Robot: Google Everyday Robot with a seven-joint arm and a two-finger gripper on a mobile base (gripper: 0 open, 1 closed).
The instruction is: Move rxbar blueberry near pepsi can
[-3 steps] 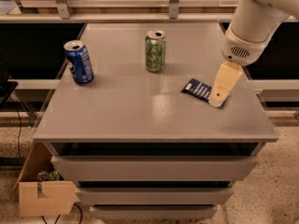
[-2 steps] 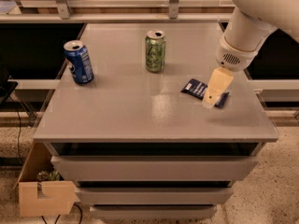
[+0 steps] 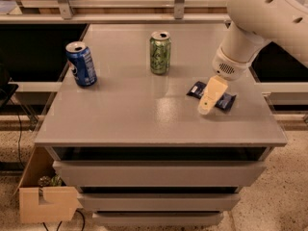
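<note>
The rxbar blueberry (image 3: 225,101) lies flat on the right side of the grey table (image 3: 144,119), a dark navy wrapper. My gripper (image 3: 210,97) hangs from the white arm at the upper right. It is down over the middle of the bar and hides part of it. The pepsi can (image 3: 81,64), blue with a silver top, stands upright at the table's left side, far from the bar.
A green can (image 3: 160,52) stands upright at the back middle of the table, between the two task things. A cardboard box (image 3: 45,201) sits on the floor at the lower left. Metal rails and shelving run behind the table.
My gripper has moved left and down, from the bar's right end to over its middle. The bar and both cans have not moved.
</note>
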